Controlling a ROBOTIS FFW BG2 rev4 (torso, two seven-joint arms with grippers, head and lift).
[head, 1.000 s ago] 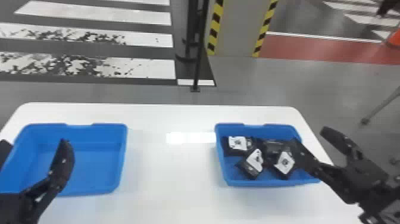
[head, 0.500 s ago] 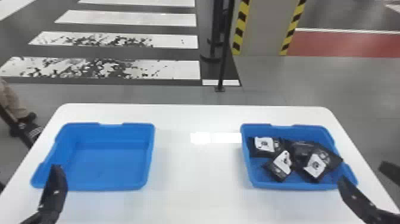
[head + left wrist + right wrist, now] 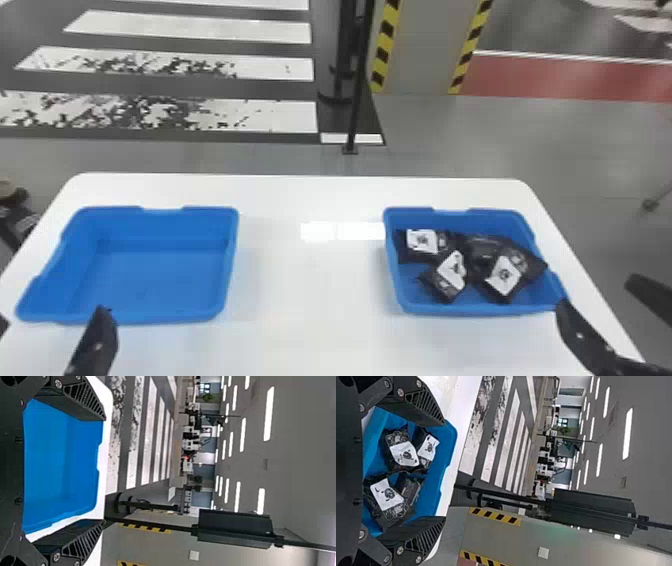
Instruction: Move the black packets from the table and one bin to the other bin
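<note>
Glossy tabletop (image 3: pixel 310 300) bears a boxy bin (image 3: pixel 450 308) of crinkled packets (image 3: pixel 504 276).

- Left gripper (image 3: pixel 52 316): cut off by head view's left and bottom edges.
- Right gripper (image 3: pixel 597 292): cut off at the right.
- White table (image 3: pixel 310 305): near side cut off.
- Rear-middle black packet (image 3: pixel 482 247): partly hidden by its neighbours.
</note>
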